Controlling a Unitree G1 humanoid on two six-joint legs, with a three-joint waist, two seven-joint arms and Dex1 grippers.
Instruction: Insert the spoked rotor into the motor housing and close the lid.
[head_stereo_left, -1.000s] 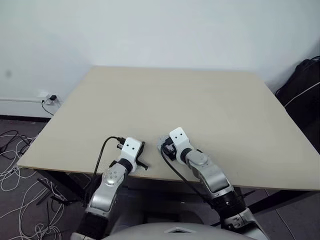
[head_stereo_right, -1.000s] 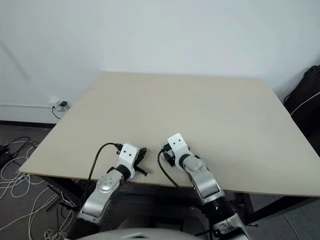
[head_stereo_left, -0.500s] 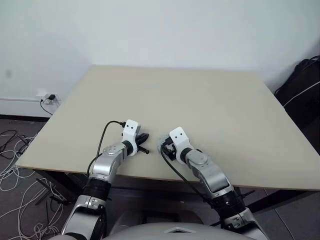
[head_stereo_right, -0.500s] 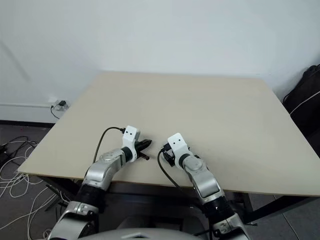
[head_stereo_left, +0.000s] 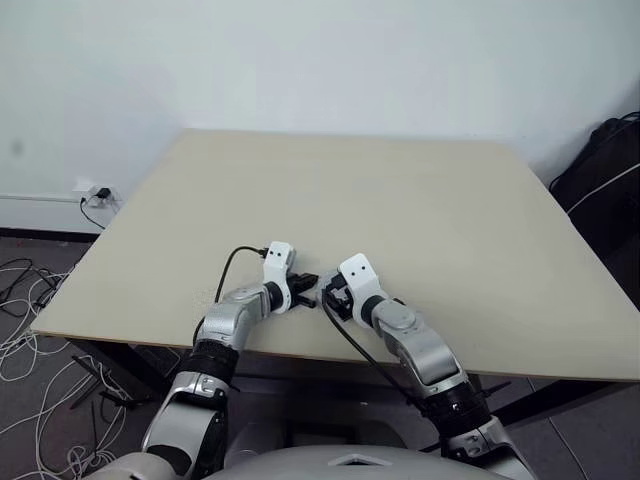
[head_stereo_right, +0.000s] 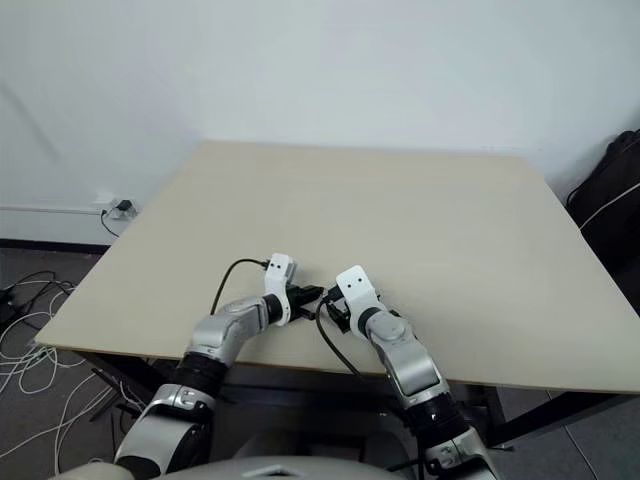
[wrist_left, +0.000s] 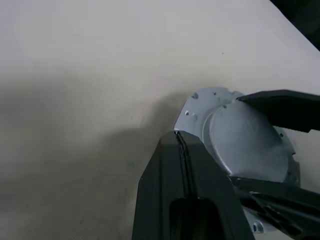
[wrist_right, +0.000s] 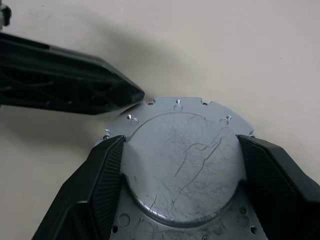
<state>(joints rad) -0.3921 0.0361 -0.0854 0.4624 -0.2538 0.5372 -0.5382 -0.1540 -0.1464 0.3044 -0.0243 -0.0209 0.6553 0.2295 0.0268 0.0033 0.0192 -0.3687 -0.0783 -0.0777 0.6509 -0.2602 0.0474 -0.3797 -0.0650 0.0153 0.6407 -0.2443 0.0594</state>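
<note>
**Steady the clamped part while the closed tips press**

On the bench (head_stereo_left: 420, 210), near its front edge, the right pincer (wrist_right: 177, 165) grips a silver-grey disc, probably the lid (wrist_right: 185, 165), jaws wide around it. The left pincer (wrist_left: 181, 137), shut and empty, meets its rim. Press gently; keep the right grip firm.

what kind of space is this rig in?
Probably a lab or office test room, not a factory line: a bare beige table against a plain white wall, loose cables on the floor by a wall socket, a black bag nearby.
</note>
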